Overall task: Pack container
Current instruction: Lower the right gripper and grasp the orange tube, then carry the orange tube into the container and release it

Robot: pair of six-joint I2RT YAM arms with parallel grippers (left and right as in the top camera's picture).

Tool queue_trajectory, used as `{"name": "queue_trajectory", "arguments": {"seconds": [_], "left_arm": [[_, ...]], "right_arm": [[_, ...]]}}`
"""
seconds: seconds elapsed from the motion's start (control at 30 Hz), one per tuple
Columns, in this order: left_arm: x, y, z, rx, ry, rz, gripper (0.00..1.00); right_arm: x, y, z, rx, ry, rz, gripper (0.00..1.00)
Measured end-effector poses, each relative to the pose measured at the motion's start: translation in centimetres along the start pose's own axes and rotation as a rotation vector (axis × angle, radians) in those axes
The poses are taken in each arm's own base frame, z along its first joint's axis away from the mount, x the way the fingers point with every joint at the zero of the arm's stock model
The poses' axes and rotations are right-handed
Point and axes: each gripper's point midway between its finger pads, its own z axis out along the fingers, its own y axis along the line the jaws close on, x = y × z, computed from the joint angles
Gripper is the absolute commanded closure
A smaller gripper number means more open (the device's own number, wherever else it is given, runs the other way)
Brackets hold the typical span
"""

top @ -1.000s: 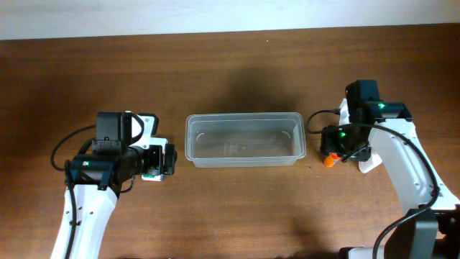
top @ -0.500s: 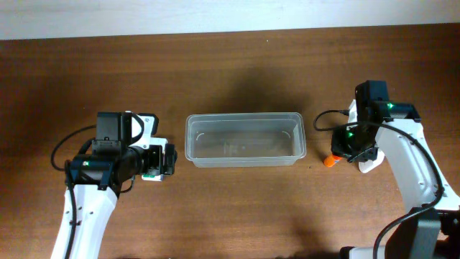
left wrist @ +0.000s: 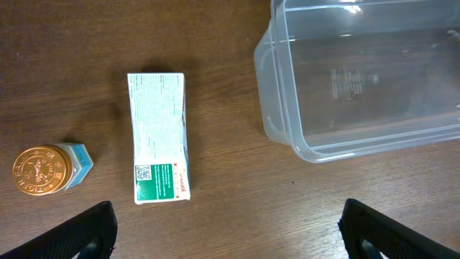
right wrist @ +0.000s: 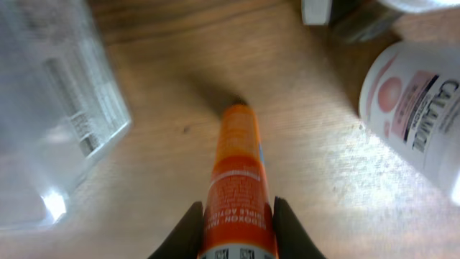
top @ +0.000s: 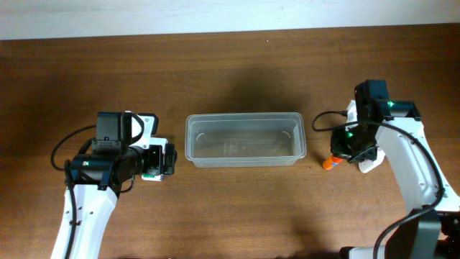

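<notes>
The clear container (top: 244,140) stands empty at the table's middle; its corner (left wrist: 359,79) shows in the left wrist view and its end wall (right wrist: 50,108) in the right wrist view. To its right, my right gripper (right wrist: 237,219) is shut on an orange tube (right wrist: 237,173), whose tip (top: 328,162) points toward the container. My left gripper (left wrist: 233,237) stands wide open left of the container, with only bare wood between its fingers (left wrist: 86,230). A white and green box (left wrist: 158,137) lies just ahead of it.
A small jar with a gold lid (left wrist: 43,170) stands left of the box. A white bottle with a pink label (right wrist: 417,115) lies right of the orange tube. A cable runs along the right arm (top: 402,158).
My right gripper has shifted a little to the right and shut on the orange tube. The left arm has not moved.
</notes>
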Motion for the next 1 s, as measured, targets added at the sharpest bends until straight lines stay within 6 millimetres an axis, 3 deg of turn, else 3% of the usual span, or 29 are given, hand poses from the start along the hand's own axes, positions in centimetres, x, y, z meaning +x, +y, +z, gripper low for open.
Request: {"name": "queue_trajectory", "arguments": {"seconds": [0.17,0.37,0.47,0.67,1.0], "left_arm": [[0.0,0.0,0.0,0.000,0.000,0.000,0.01],[0.0,0.0,0.0,0.000,0.000,0.000,0.00],[0.0,0.0,0.0,0.000,-0.001,0.000,0.01],[0.0,0.0,0.0,0.000,-0.001,0.000,0.01],[0.0,0.0,0.0,0.000,-0.001,0.000,0.00]], "right_arm": [[-1.1,2.9,-4.4,-0.025,-0.069,-0.084,0.81],[-2.4,6.9,-12.3,-0.054,-0.244,-0.202,0.82],[-2.2,8.6,-14.2,-0.074,-0.304,-0.256,0.82],[-2.0,10.7,-12.9,-0.077,-0.266,-0.316,0.83],[-4.0,12.1,-4.9,-0.017,-0.062,-0.331,0.87]]}}
